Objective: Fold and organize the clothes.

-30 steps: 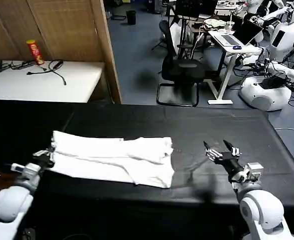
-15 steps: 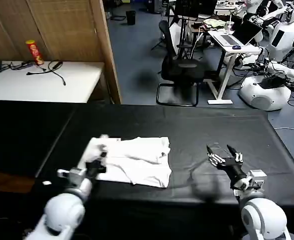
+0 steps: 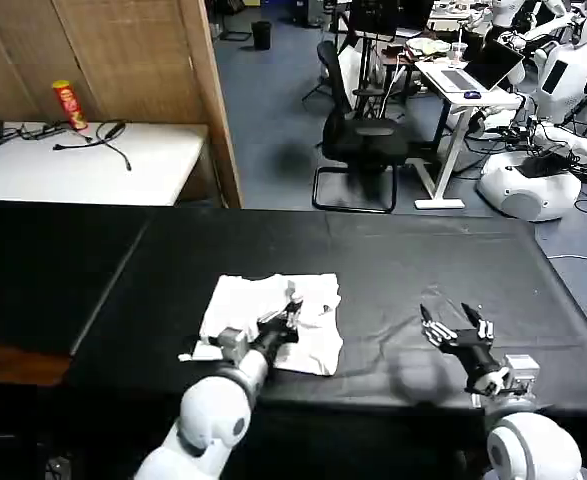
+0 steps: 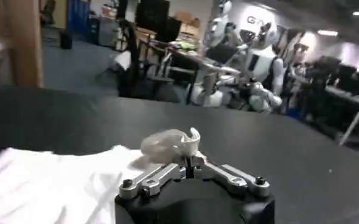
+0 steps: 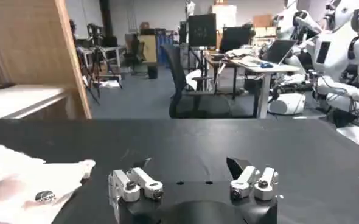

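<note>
Grippers sit nearest. The left gripper is clamped on a pinch of the white cotton T-shirt, lifted over the folded pile. The right gripper hovers beside it with fingers spread apart and bare, above the black table cloth. Farther back stands a black office chair.
</note>
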Controlling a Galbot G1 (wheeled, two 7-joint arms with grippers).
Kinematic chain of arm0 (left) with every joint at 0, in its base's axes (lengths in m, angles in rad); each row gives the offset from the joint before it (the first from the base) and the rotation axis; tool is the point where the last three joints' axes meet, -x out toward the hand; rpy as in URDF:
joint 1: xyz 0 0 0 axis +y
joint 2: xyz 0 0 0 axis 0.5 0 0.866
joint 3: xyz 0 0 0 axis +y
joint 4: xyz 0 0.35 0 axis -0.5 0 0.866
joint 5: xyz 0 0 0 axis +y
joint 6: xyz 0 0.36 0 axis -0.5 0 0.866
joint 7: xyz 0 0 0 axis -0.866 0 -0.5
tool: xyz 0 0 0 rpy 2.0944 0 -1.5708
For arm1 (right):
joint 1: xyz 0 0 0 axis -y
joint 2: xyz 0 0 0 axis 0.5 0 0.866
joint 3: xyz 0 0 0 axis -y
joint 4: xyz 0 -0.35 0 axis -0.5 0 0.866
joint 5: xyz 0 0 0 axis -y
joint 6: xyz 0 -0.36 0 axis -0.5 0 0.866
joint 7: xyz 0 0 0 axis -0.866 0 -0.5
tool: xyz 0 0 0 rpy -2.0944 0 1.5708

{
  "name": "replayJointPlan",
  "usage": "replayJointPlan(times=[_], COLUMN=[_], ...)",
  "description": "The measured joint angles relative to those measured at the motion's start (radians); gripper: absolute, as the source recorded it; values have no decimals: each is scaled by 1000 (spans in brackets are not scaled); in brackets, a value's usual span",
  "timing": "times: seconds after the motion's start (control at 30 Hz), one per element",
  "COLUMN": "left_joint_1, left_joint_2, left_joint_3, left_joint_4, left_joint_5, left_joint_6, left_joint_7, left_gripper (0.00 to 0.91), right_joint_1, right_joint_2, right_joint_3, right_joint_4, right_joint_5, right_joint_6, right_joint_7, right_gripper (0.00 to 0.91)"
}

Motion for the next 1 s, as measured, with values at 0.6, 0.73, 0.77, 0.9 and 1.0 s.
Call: replayJointPlan(times=[0.6, 0.73, 0.77, 0.9, 1.0], left_joint_1=[39, 35, 39, 60, 81], left_joint_2=[-140, -91, -71, 26, 77], left_joint_3=[-15, -74, -91, -180, -243], left_joint_4=[0, -46, -58, -81, -87], left_joint_5=[25, 7, 12, 0, 1], left_joint_6=[-67, -70, -76, -86, -88], left_joint_7=[28, 25, 26, 24, 24], left_gripper=[878, 878, 878, 878, 878], right_joint_1=[117, 188, 205, 271, 318], right_joint_2=[-89, -110, -112, -113, -117], right_joint_3=[-159, -262, -290, -387, -437], right_joint_4=[-81, -127, -138, -168, -169], right_joint_5=[47, 44, 44, 72, 120], right_joint_6=[-21, -28, -31, -46, -54], right_joint_7=[-31, -41, -44, -56, -56], right_gripper=[878, 878, 878, 878, 878])
